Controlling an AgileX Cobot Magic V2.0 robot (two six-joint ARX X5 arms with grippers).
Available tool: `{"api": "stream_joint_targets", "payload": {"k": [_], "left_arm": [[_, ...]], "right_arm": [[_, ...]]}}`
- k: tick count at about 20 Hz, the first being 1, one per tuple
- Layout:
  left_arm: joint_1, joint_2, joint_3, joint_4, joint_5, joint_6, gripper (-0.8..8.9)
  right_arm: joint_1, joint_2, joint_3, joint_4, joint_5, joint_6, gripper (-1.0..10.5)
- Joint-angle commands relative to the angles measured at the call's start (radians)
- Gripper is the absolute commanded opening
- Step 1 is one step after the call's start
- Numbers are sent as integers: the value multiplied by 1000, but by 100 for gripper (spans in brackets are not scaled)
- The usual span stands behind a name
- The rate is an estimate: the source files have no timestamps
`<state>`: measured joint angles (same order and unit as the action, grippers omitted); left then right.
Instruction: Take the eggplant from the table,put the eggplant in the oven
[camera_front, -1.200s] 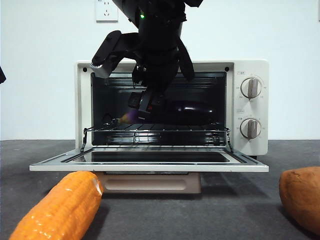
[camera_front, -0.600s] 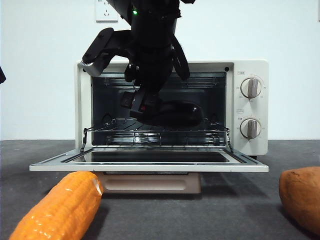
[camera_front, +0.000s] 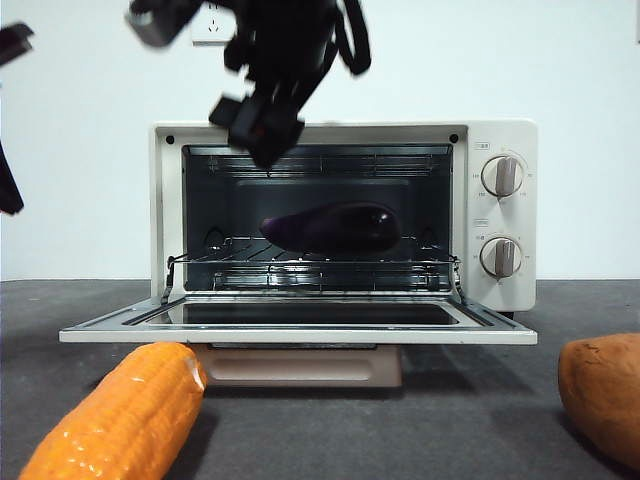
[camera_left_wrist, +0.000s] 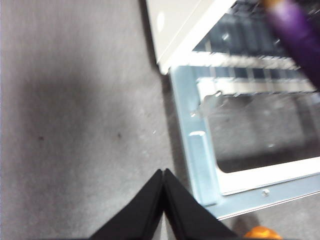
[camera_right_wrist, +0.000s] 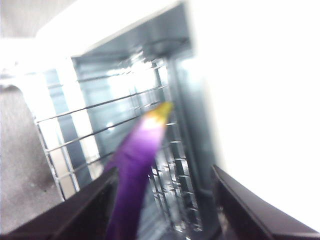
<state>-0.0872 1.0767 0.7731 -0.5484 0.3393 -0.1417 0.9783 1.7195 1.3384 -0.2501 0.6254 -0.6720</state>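
A: The glossy dark purple eggplant (camera_front: 330, 227) lay lengthwise on the wire rack (camera_front: 310, 262) inside the cream-white boxy toaster oven (camera_front: 345, 215), its drop-down glass door (camera_front: 300, 320) hanging open toward the near side

B: And the right gripper (camera_right_wrist: 165, 205)? In the right wrist view its black jaws stood wide apart with nothing pinched between them; the eggplant's purple body and yellowish tip ran through the gap, though the blur hid whether anything touched

A: In the front view that gripper hung in front of the oven's top edge, left of centre, clear of the cavity. The placing looked as good as done to me

B: Agreed, so the retreat was what mattered. I'd say a straight lift up and toward the near side, jaws kept wide, would suit best, so no fingertip clipped the oven's upper frame or nudged the eggplant

A: The left gripper (camera_left_wrist: 163, 200) was coming down with its jaws pressed together and empty, over the dark grey speckled table (camera_left_wrist: 75, 125) by the door's left corner

B: Down front, the orange corn cob (camera_front: 115, 415) and the brown-orange sweet potato (camera_front: 605, 395) sat well apart from the oven's mouth
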Motion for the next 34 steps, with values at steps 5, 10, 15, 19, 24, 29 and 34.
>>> {"api": "stream_joint_targets", "payload": {"k": [5,10,15,19,24,29,34], "left_arm": [[0,161,8,25,63,3,6],[-7,280,8,25,114,26,6],[-22,369,8,25,166,52,6],[-37,429,8,28,194,73,6],[-39,477,8,50,219,85,6],[-39,525,8,84,316,105,6],[-39,575,8,121,394,112,6]], "right_arm": [[60,-186,24,-132,2,198,175],[94,-332,24,-216,-5,283,55],[119,-437,24,-267,-43,333,4],[133,-509,24,-294,-61,351,4],[139,-576,24,-322,-60,354,4],[139,-617,24,-340,-60,367,4],[139,-645,24,-358,-60,374,4]]}}
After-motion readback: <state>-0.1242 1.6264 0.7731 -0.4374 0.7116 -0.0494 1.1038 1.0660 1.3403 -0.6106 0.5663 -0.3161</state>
